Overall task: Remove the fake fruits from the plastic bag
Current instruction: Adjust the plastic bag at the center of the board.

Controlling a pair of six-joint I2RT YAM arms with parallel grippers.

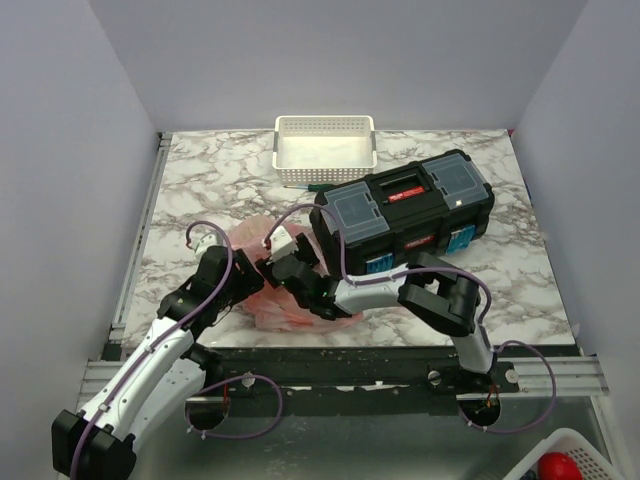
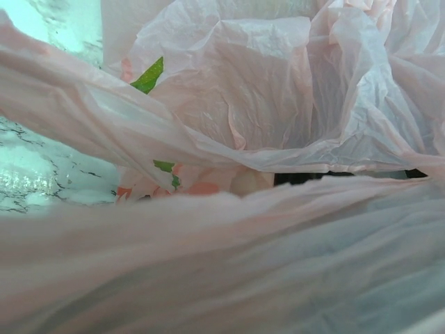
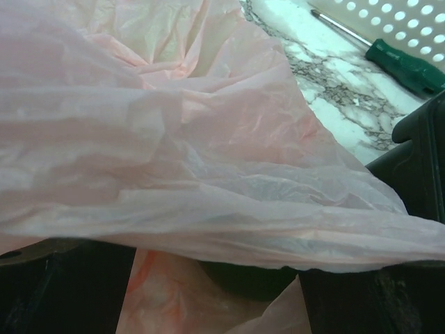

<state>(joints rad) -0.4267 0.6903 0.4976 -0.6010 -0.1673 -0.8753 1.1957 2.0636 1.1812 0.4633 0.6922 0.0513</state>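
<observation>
"Right gripper (image 3: 215,271) — open or gripping? Its wrist cam is mostly pink film for me."

"Open, I'd say. Both dark fingers (image 3: 62,292) show at the bottom corners, wide apart, with a sheet of the plastic bag (image 1: 272,312) draped loose across them. Some dark rounded shape sits under the film between them, can't tell what it is."

"And the left gripper (image 1: 248,283)?"

"Can't tell, honestly. From above it's pushed into the bag's left side, and its own cam is just folds of film with a few green printed marks (image 2: 148,76) — no fingers showing."

"Where's the bag sitting?"

"On the marble table (image 1: 200,190), near edge, crumpled between the two arms and right up against the front-left corner of the black toolbox (image 1: 405,205). White basket (image 1: 300,158) is at the far edge, with a green-handled screwdriver (image 3: 407,66) lying just in front of it."

"What about the fake fruits?"

"Can't make any out in the bag, the film hides the inside. Only a red round thing (image 1: 560,466) in a white bin (image 1: 598,448) off the table, near-right corner."
</observation>
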